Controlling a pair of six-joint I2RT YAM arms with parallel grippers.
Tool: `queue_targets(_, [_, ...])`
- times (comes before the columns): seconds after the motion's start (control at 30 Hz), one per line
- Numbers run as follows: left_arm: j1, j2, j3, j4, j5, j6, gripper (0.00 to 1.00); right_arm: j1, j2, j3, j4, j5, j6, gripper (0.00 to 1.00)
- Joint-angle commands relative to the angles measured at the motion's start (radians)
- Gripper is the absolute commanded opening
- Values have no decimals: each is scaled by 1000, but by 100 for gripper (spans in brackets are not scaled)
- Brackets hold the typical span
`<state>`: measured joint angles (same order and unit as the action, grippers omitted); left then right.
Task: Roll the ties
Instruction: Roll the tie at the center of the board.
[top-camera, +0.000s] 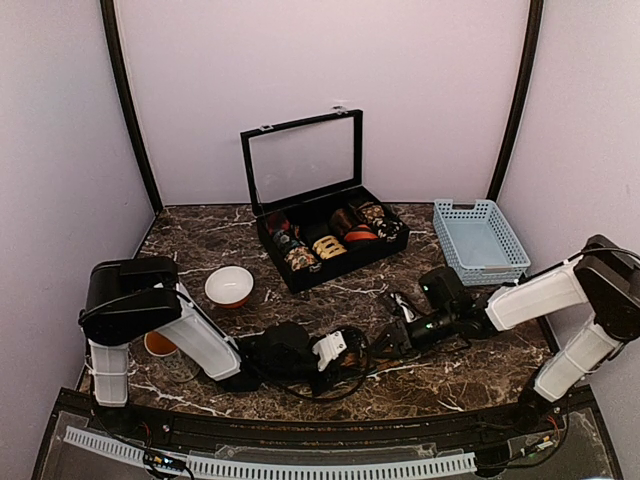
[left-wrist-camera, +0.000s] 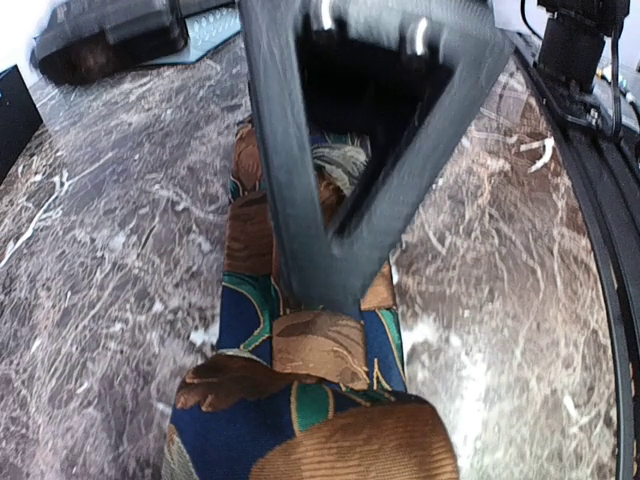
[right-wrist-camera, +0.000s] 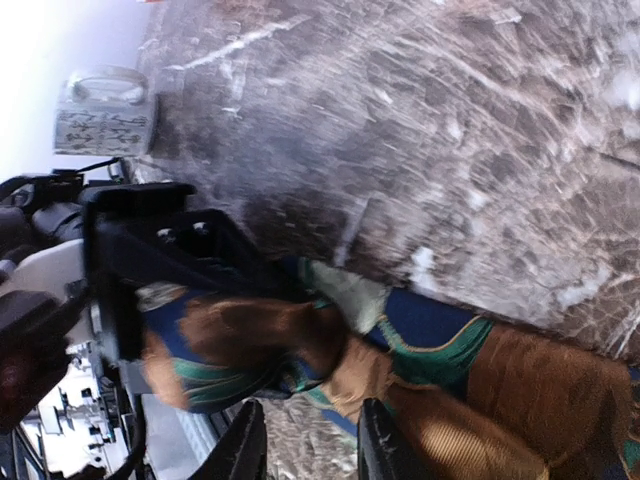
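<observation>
Near the front edge of the counter, about midway along it, a blue, green and brown tie lies on the marble between the two arms. The left claw has its tips together on the cloth, pinching it. The right claw sits just beside the tie, fingers parted, holding nothing. Further back towards the left edge sits a white bowl. At the back a black box stands lid up with rolls of cloth inside, and a blue basket rests by the right edge
</observation>
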<state>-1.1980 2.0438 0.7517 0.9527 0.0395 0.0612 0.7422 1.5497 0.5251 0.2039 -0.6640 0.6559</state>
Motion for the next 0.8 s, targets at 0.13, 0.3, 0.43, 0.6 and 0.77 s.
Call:
queue_targets(0.13, [-3, -48, -25, -293, -20, 64, 28, 45, -40, 70, 25, -76, 71, 47])
queue_targets(0.3, [-3, -48, -17, -301, -10, 68, 28, 97, 37, 127, 3, -46, 73, 49])
queue_targets(0.43, [-3, -50, -18, -302, -5, 69, 28, 119, 107, 155, -2, -25, 72, 45])
queue_targets(0.6, [-2, -51, -24, -299, -8, 66, 28, 122, 132, 136, 0, -24, 70, 22])
queue_targets(0.77, [-2, -56, -18, -300, -10, 64, 33, 111, 135, 86, 3, -8, 65, 0])
